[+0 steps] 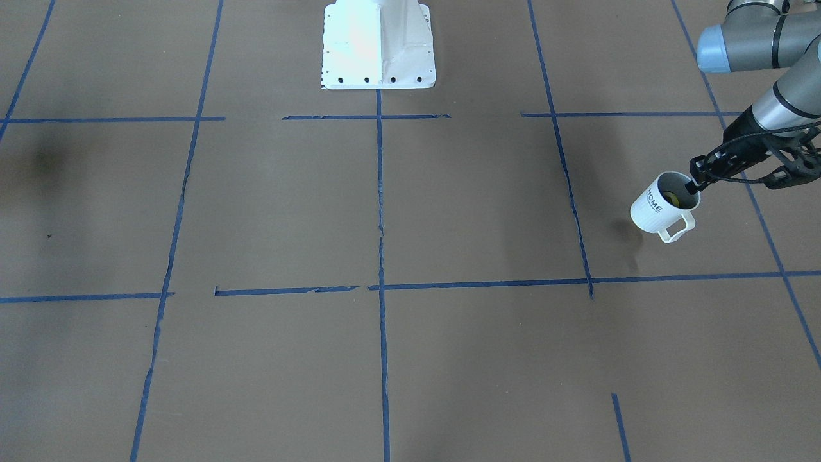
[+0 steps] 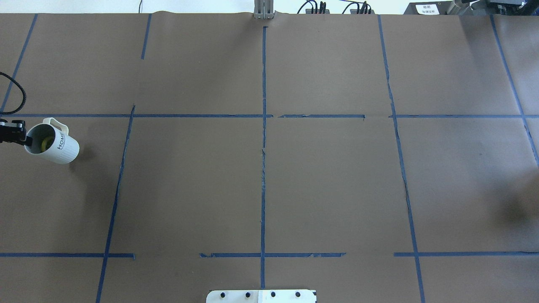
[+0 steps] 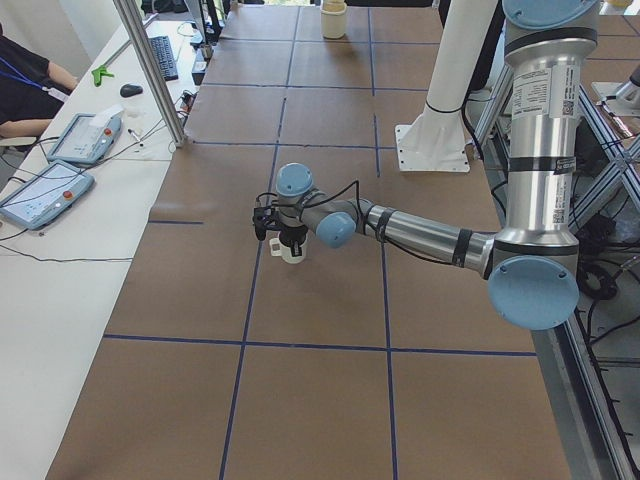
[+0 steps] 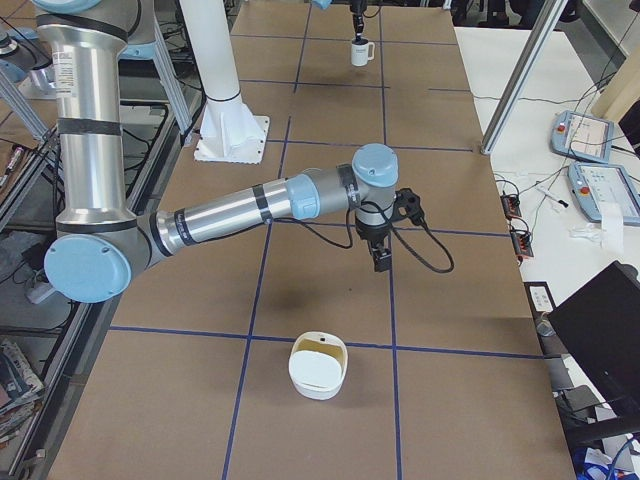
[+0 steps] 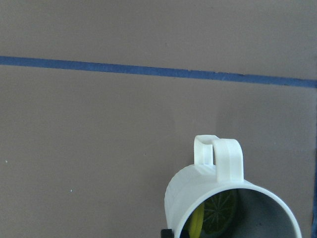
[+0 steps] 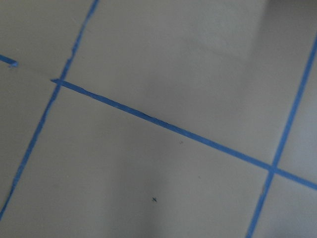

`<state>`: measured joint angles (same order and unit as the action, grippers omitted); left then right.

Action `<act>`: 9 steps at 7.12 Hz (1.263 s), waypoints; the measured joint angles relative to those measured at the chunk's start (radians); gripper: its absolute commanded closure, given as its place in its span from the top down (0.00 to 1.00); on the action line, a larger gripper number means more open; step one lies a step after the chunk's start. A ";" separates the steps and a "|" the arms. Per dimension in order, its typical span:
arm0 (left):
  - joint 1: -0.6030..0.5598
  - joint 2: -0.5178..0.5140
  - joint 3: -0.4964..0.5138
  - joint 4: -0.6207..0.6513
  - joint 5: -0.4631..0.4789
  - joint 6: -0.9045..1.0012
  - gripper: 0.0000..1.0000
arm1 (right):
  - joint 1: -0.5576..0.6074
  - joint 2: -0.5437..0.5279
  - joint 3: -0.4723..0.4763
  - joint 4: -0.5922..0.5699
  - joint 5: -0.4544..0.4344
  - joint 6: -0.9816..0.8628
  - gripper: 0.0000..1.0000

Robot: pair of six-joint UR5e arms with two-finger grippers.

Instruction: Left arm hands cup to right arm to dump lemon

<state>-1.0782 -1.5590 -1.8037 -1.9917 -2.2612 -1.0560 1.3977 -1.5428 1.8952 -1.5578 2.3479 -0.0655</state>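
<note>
The white ribbed "HOME" cup [image 1: 659, 208] hangs tilted a little above the table at the robot's far left. It also shows in the overhead view [image 2: 59, 148] and the left wrist view [image 5: 208, 191]. The yellow-green lemon [image 5: 214, 212] lies inside it and also shows in the overhead view [image 2: 45, 143]. My left gripper [image 1: 694, 187] is shut on the cup's rim, one finger inside, about a quarter turn from the handle [image 5: 220, 157]. My right gripper [image 4: 382, 258] hangs above the table far from the cup, pointing down. It shows only in the exterior right view, so I cannot tell whether it is open.
A white bin [image 4: 318, 367] sits on the table at the robot's right end, near the right gripper. The white robot pedestal [image 1: 378, 45] stands at the table's robot-side edge. An operators' bench with tablets [image 3: 50, 180] and a metal post [image 3: 150, 70] line the far side.
</note>
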 measured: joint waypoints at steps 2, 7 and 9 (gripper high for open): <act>0.018 -0.082 -0.001 0.024 -0.005 -0.187 0.00 | -0.087 0.056 -0.006 0.108 0.000 0.005 0.94; 0.236 -0.494 0.028 0.325 0.035 -0.669 0.00 | -0.398 0.198 -0.109 0.612 -0.165 0.301 0.94; 0.293 -0.623 0.088 0.361 0.070 -0.792 0.00 | -0.557 0.203 -0.167 0.928 -0.379 0.412 0.99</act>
<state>-0.7855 -2.1820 -1.7161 -1.6310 -2.1914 -1.8481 0.8404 -1.3400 1.7282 -0.6296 1.9687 0.3466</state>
